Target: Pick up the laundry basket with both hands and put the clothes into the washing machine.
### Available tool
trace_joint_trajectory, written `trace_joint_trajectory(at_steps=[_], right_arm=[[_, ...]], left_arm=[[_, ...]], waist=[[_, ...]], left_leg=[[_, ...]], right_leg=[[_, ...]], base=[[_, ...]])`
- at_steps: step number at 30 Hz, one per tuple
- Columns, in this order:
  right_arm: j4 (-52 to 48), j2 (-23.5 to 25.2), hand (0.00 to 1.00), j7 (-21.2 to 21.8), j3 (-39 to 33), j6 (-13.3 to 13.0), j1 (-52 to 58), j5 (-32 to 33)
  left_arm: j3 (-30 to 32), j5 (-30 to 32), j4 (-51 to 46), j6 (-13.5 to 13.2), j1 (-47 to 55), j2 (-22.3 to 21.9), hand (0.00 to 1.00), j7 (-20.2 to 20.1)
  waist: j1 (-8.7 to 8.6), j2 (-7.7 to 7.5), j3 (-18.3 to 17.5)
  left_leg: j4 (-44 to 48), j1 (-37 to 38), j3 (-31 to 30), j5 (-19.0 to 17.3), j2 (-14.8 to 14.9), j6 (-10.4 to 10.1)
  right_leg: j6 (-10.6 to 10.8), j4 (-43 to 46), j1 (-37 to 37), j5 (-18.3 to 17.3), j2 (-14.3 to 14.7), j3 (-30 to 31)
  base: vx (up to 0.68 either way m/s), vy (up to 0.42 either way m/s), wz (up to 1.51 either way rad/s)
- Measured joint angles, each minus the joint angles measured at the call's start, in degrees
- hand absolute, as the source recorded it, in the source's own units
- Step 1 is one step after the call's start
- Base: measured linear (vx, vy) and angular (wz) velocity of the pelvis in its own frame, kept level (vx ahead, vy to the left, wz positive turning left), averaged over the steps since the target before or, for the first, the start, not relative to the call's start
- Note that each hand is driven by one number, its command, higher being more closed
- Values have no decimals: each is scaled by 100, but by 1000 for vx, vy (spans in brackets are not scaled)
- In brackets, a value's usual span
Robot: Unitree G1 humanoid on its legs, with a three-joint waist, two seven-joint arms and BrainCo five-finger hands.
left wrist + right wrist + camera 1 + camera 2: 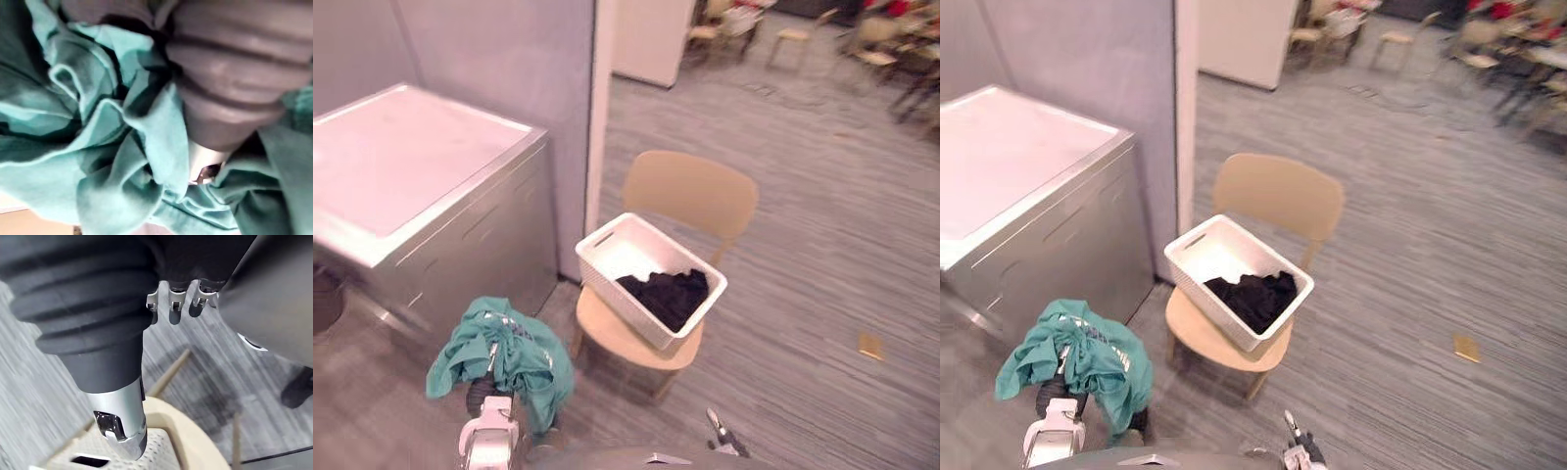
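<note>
At my far left stands the silver-grey washing machine (pixel 431 196) with its flat white top. In front of it my left hand (pixel 234 73) is buried in a crumpled teal cotton garment (pixel 524 357), so I cannot tell how its fingers lie. Further right, the white perforated plastic laundry basket (pixel 626 257) sits on a round tan wooden chair (pixel 690 191) with a black garment (pixel 668 294) heaped in its right end, and my right hand (pixel 175 308) hangs low, fingers relaxed, holding nothing.
</note>
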Motion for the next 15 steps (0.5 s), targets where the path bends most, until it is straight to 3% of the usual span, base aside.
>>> trace_joint_trajectory(at_steps=[1, 2, 3, 5, 9, 10, 11, 12, 13, 14, 15], right_arm=[[-11, 11, 0, -3, 9, -33, -35, -8], [-52, -5, 0, -24, 60, -94, -259, -50], [-98, -37, 0, -24, 131, -122, -295, -53], [-283, -116, 0, -36, 225, -132, -457, -178], [-415, -96, 0, -57, 286, -128, -472, -221], [-511, 30, 0, -128, 137, -120, -462, -220], [-568, 132, 0, -165, 70, -119, -479, -220], [-614, 391, 0, -163, -42, -107, -452, -215], [-572, 418, 0, -160, 16, -73, -449, -211], [-588, 418, 0, -174, -55, -10, -404, -208], [-592, 427, 0, -241, -275, -32, -374, -206]], left_arm=[[4, -4, -4, -11, -47, 38, 100, -1], [4, -5, -23, -7, -239, 137, 100, 5], [6, -6, -28, -12, -290, 129, 100, 9], [33, -5, -35, -31, -328, 133, 100, 9], [-3, -11, -38, -29, -550, 170, 100, 6], [6, -10, -37, -35, -735, 182, 100, 17], [22, -11, -33, -59, -857, 196, 100, 28], [14, -13, -25, -154, -1051, 219, 100, 35], [9, -13, -20, -155, -1176, 227, 100, 35], [-59, -13, 47, -147, -1281, 231, 100, 35], [-168, -10, 137, -137, -1339, 235, 100, 31]], waist=[[6, -172, 69], [6, -237, 325], [2, -246, 437], [-1, 86, 495], [-20, 102, 509], [-14, 56, 548], [-12, -19, 578], [-40, -221, 604], [-48, -314, 572], [-40, -318, 569], [-49, -273, 548]], left_leg=[[49, -85, 55, -192, -67, -61], [1012, -453, 207, 12, -346, 581], [1547, -582, 318, -33, -310, 674], [2866, -663, 609, -523, 297, 733], [3286, -194, 936, -1112, 1197, 728], [3396, -106, 1394, -1604, 1245, 640], [3474, -147, 1452, -1601, 1092, 639], [3409, -334, 1403, -1667, 822, 673], [3416, -449, 1514, -1774, 843, 626], [3709, -470, 1988, -1944, 1191, 499], [4048, -673, 1904, -1944, 1180, 497]], right_leg=[[-30, 52, -39, -15, -190, -145], [-87, 219, -76, 11, -678, -455], [-100, 233, -72, 47, -752, -560], [-11, 435, -81, 183, -846, -792], [155, 953, 8, 280, -1392, -1023], [275, 1051, 114, 440, -1633, -1125], [261, 1076, 193, 532, -1751, -1236], [244, 1075, 214, 471, -1886, -1375], [214, 991, 277, 498, -1861, -1445], [219, 631, 551, 819, -1760, -1703], [167, 533, 673, 1184, -1745, -1847]], base=[[-164, 80, 136], [-131, 81, 106], [-124, 48, 103], [-80, 52, 52], [-17, 280, 59], [37, 337, 60], [36, 463, 88], [11, 256, 80], [24, 226, 104], [57, 321, 105], [61, 375, 93]])
